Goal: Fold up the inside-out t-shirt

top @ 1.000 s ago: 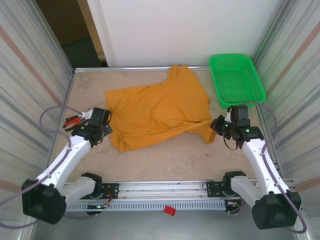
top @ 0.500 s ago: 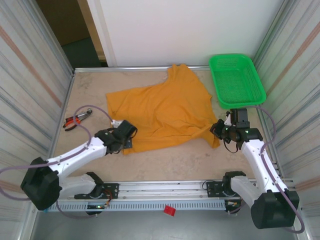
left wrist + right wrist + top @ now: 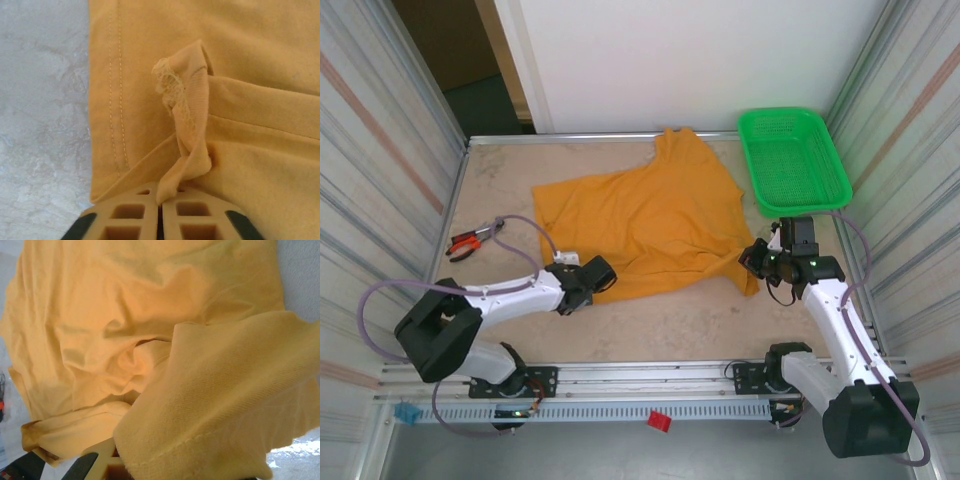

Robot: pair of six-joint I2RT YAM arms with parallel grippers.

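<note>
The inside-out t-shirt [image 3: 650, 215] lies spread, mustard orange-yellow, across the middle of the table. My left gripper [image 3: 597, 273] sits at the shirt's near-left hem. In the left wrist view its jaws [image 3: 161, 212] are shut, pinching a twisted fold of the t-shirt [image 3: 192, 150] beside the stitched hem. My right gripper [image 3: 757, 258] holds the shirt's near-right corner. In the right wrist view the t-shirt [image 3: 220, 405] drapes over the fingers [image 3: 97, 460] and hides most of them.
A green plastic basket [image 3: 793, 160] stands at the back right, just beyond the right gripper. Red-handled pliers [image 3: 470, 241] lie at the left edge. Metal walls close in both sides. Bare tabletop [image 3: 670, 320] runs along the near edge.
My left arm swung from the left side near the pliers over to the shirt's near hem, opened, and shut on a fold of it. The right gripper kept its hold and barely moved.
</note>
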